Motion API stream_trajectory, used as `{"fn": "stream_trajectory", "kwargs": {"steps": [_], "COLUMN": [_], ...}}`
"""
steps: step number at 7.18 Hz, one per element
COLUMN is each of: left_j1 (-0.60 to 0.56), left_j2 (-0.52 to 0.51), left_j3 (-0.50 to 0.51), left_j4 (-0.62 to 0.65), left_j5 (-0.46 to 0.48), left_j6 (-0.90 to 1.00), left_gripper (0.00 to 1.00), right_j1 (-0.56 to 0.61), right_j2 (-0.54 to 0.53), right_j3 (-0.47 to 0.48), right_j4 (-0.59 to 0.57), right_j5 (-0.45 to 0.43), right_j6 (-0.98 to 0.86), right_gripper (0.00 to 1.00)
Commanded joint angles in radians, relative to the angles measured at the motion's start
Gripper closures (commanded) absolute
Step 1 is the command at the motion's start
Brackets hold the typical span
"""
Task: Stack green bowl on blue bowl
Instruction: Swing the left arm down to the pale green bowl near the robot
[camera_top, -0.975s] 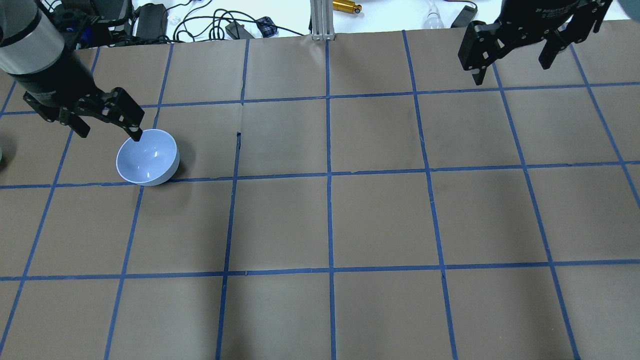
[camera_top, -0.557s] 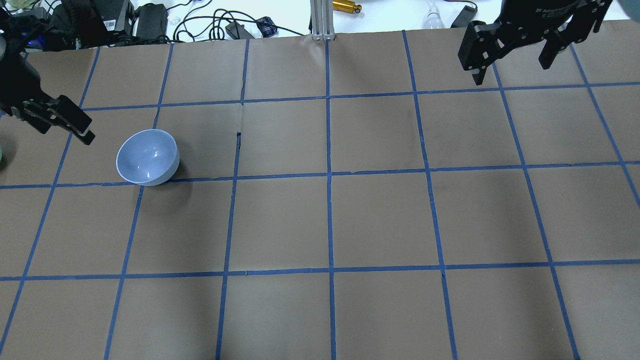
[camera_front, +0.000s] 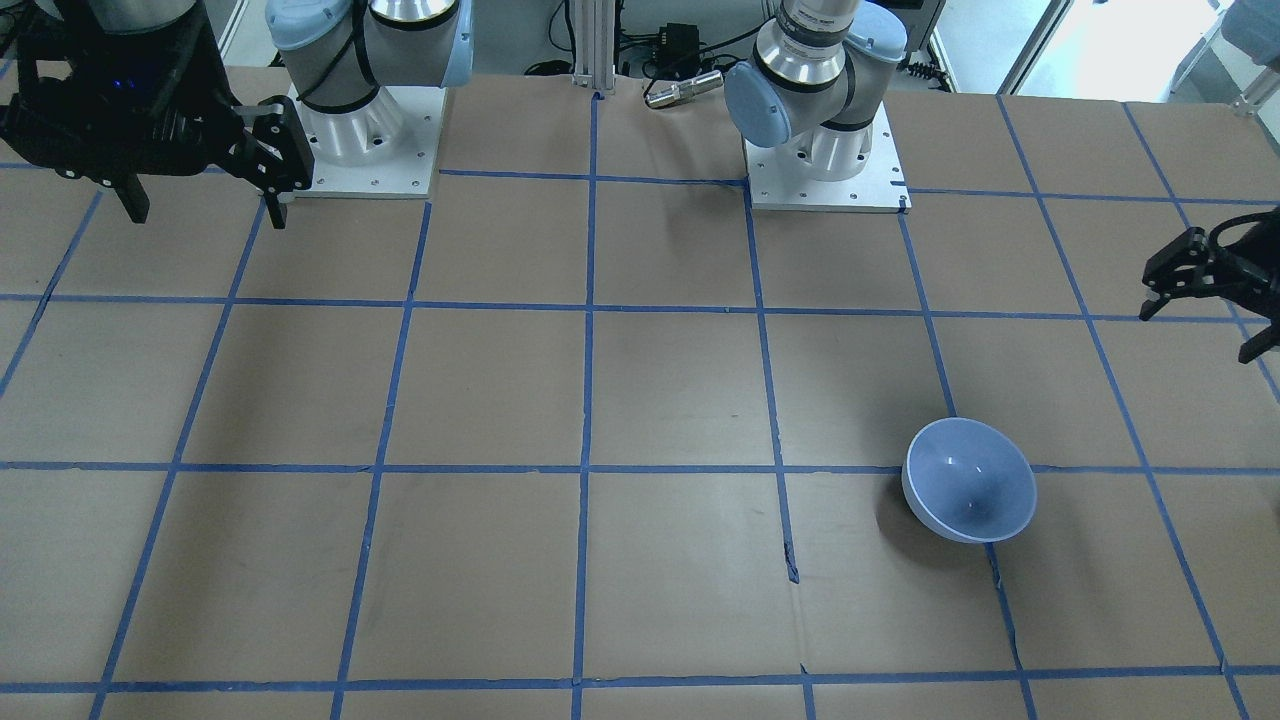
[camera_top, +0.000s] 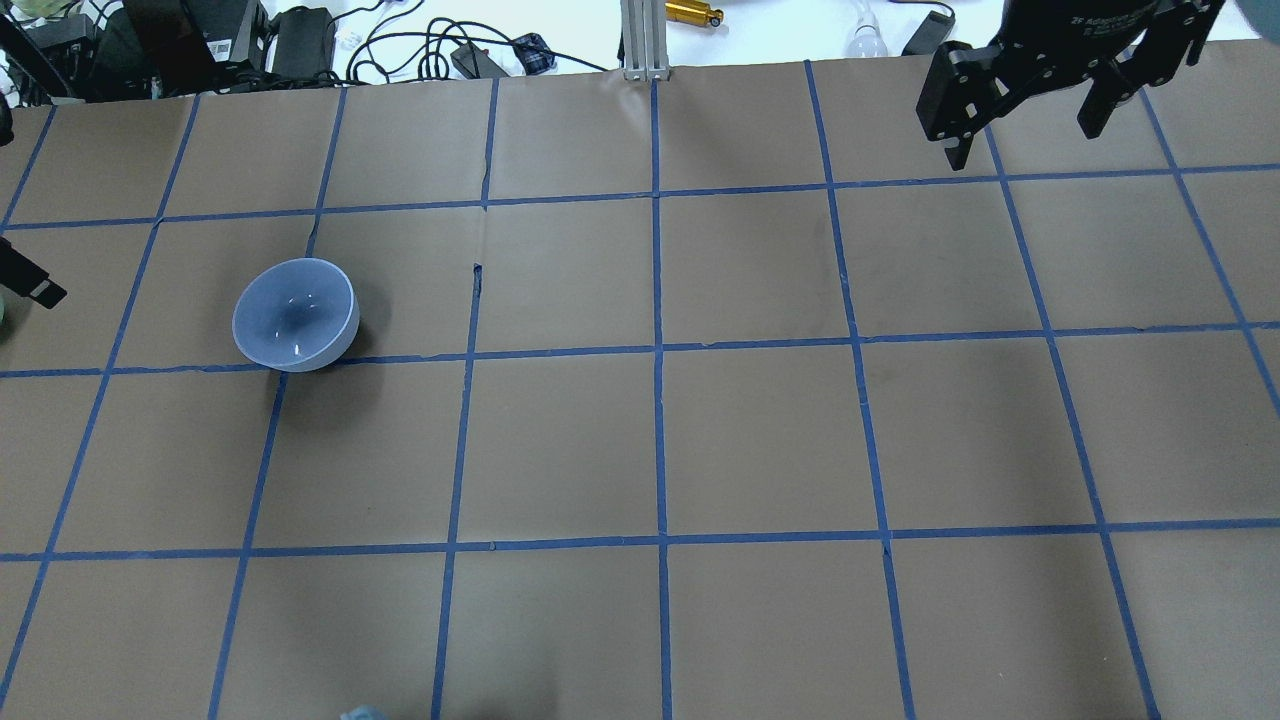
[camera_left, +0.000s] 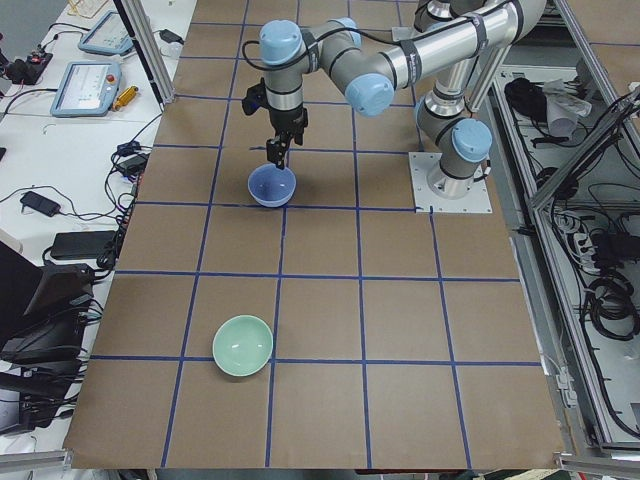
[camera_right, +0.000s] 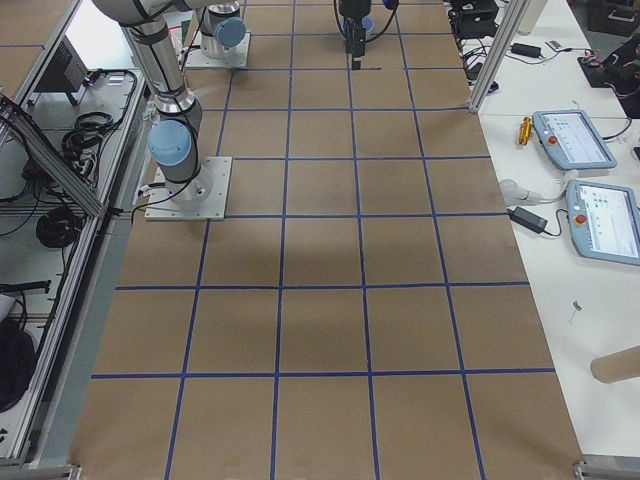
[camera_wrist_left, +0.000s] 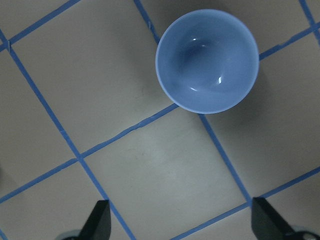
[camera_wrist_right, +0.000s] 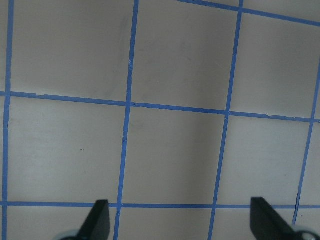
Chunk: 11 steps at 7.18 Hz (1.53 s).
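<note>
The blue bowl (camera_top: 295, 315) stands upright and empty on the brown gridded table, left of centre; it also shows in the front view (camera_front: 968, 493), the left side view (camera_left: 271, 186) and the left wrist view (camera_wrist_left: 207, 60). The green bowl (camera_left: 243, 346) shows clearly only in the left side view, upright near the table's left end, well apart from the blue bowl. My left gripper (camera_front: 1205, 325) is open and empty, raised between the two bowls; its fingers (camera_wrist_left: 100, 222) frame bare table. My right gripper (camera_top: 1025, 135) is open and empty, high over the far right.
Cables and power bricks (camera_top: 300, 40) and an aluminium post (camera_top: 640, 40) line the table's far edge. Both arm bases (camera_front: 820, 150) stand at the robot's side. The paper cover has a small tear (camera_top: 477, 280) right of the blue bowl.
My left gripper has drawn away from the blue bowl's rim toward the table's left end, almost out of the overhead view. The blue bowl and my right gripper have not moved.
</note>
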Motion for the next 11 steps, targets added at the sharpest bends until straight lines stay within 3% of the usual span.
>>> {"fn": "stream_trajectory", "kwargs": {"steps": [1, 8, 11], "left_j1": [0.096, 0.213, 0.252], "left_j2": [-0.078, -0.319, -0.431], "left_j3": [0.006, 0.209, 0.253], "left_j4": [0.082, 0.132, 0.271], "left_j5": [-0.01, -0.033, -0.034], "left_j6": [0.219, 0.756, 0.865], "left_gripper": [0.0, 0.0, 0.02], "right_j1": [0.0, 0.0, 0.0], "right_j2": [0.0, 0.0, 0.0], "right_j3": [0.0, 0.0, 0.0], "right_j4": [0.0, 0.0, 0.0], "right_j5": [0.0, 0.0, 0.0], "right_j6": [0.0, 0.0, 0.0], "right_gripper": [0.0, 0.0, 0.0]}}
